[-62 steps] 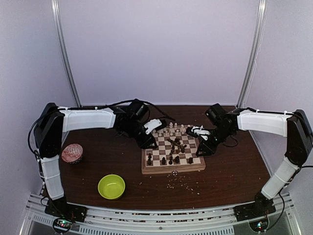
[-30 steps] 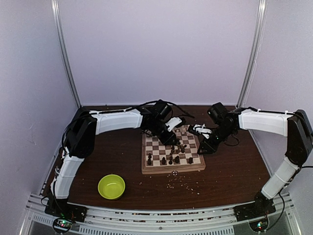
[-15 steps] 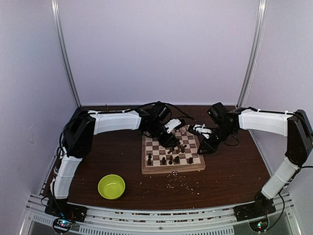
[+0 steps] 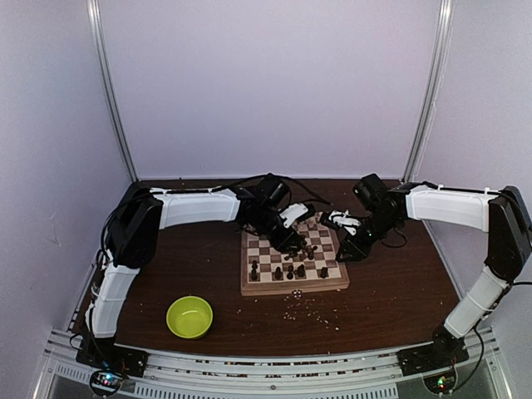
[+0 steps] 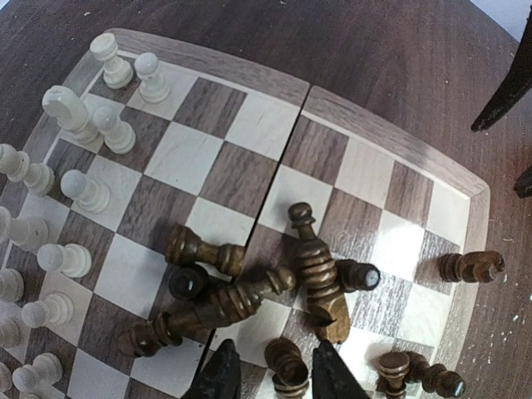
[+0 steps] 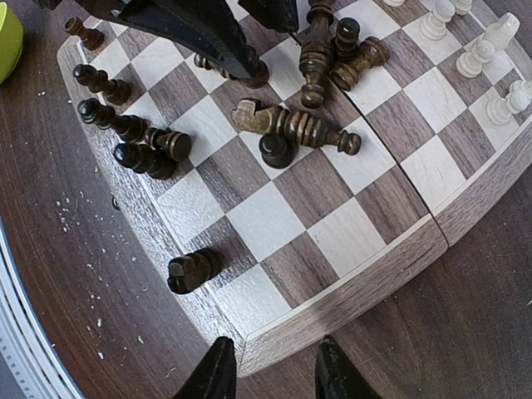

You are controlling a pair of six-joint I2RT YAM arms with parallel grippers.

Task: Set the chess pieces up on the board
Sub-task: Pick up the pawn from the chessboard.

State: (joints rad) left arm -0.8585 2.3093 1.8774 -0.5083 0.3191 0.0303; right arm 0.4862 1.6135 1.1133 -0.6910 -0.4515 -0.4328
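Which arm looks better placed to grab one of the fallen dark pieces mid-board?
Left. The left end effector hangs open directly over the heap of toppled dark pieces, while the right end effector hovers beyond the board edge, over the table.

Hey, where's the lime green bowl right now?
In the top view, the green bowl sits on the table, near left, left of the chessboard and nearer the arm bases.

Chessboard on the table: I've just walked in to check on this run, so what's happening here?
The left gripper hangs open over a heap of toppled dark brown wooden chess pieces in the middle of the checked wooden chessboard, nothing held between its fingers. The pale cream pieces are grouped along one edge. The right gripper sits open beside the board's edge, empty.
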